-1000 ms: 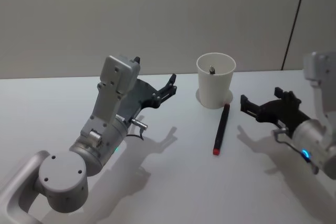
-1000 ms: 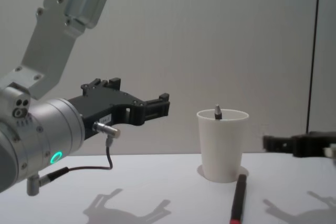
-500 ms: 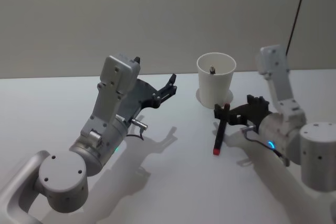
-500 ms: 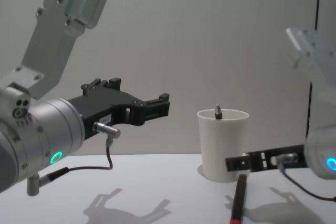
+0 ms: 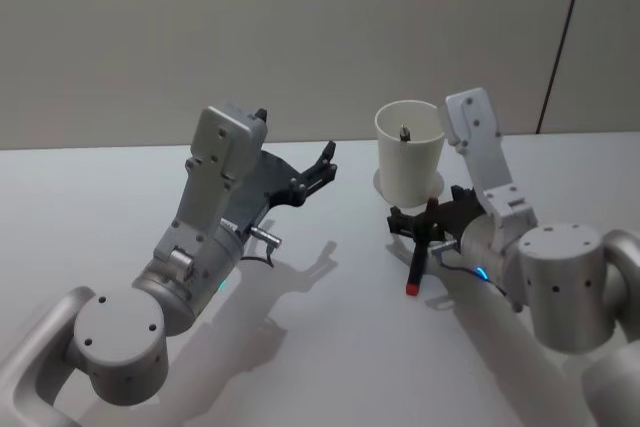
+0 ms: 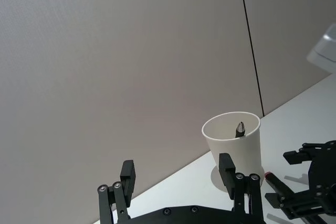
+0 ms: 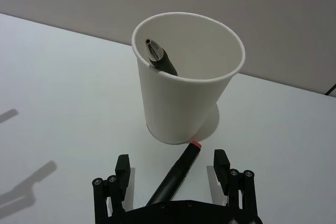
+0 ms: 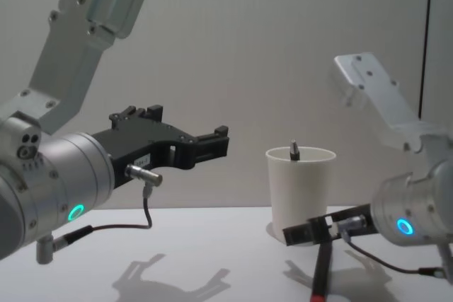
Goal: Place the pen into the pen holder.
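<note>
Left gripper held high, fingers spread apart, pointing forward and toward the right side, forearm sloping up from the lower left. Right gripper held low, fingers spread wide, pointing forward, upper link raised behind.

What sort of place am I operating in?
Probably a lab test bench: white table, plain grey wall panels, a paper-cup pen holder, and a pen straddled by the open right end effector; left end effector hovers left.
</note>
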